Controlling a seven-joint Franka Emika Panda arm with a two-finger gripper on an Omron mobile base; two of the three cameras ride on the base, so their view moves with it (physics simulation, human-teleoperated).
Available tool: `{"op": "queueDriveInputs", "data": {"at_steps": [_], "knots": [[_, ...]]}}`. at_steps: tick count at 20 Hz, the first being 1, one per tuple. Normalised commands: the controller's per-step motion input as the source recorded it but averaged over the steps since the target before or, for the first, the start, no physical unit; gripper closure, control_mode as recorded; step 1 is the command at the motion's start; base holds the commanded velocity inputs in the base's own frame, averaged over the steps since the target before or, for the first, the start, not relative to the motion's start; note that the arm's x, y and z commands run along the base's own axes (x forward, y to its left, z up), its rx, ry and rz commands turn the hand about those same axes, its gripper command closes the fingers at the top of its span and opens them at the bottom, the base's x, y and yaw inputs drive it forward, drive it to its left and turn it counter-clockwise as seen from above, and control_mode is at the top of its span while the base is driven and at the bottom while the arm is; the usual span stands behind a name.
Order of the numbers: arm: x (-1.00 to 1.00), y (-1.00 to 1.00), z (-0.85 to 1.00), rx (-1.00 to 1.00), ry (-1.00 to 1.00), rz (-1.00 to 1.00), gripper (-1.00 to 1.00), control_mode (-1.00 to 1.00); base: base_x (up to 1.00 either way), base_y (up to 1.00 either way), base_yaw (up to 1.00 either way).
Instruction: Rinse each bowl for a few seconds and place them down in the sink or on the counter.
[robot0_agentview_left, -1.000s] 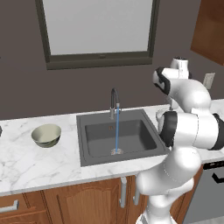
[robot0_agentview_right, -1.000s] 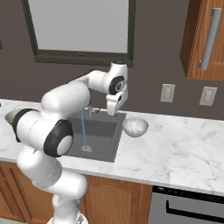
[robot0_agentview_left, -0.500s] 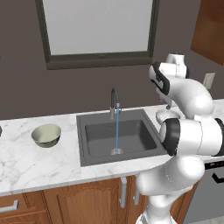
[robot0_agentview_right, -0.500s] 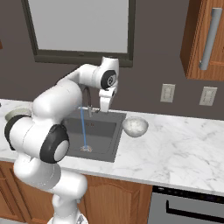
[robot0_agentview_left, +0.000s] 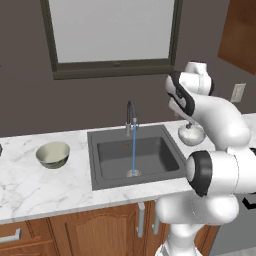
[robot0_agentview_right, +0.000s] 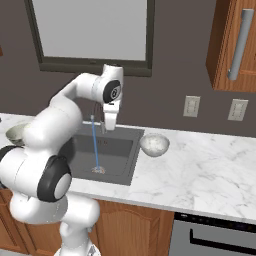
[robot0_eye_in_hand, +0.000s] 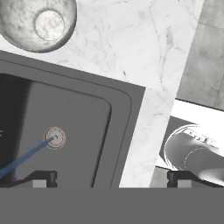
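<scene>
The marbled bowl (robot0_agentview_right: 154, 144) sits upright on the bench (robot0_agentview_right: 210, 165), just beside the sink's (robot0_agentview_left: 135, 157) right rim, and the olive bowl (robot0_agentview_left: 52, 154) rests on the bench well off on the far side of the basin. The claw (robot0_agentview_right: 110, 122) hangs high above the sink's right half, pointing down, spread wide and grasping nothing. From the hand view the marbled bowl (robot0_eye_in_hand: 38, 22) lies ahead of the claw and off to one side, across the sink rim, but the reach is swinging away from it. Being round, it has no long axis to line up with. Water (robot0_agentview_left: 133, 152) runs from the faucet (robot0_agentview_left: 130, 116) to the drain (robot0_eye_in_hand: 54, 138), which lies below the claw
</scene>
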Motion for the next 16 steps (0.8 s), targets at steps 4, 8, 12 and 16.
{"op": "queueDriveInputs", "data": {"at_steps": [4,8,12,16], "knots": [[-0.22,0.6,0.0,0.0,-0.1,0.17,-1.0,-1.0,0.0,0.0,0.0],[-0.03,0.58,0.0,0.03,-0.01,0.15,-1.0,-1.0,0.0,0.0,0.0],[0.0,0.56,0.0,0.04,0.0,0.15,-1.0,-1.0,0.0,0.0,0.0],[0.0,0.53,0.0,0.06,0.0,0.14,-1.0,-1.0,0.0,0.0,0.0]]}}
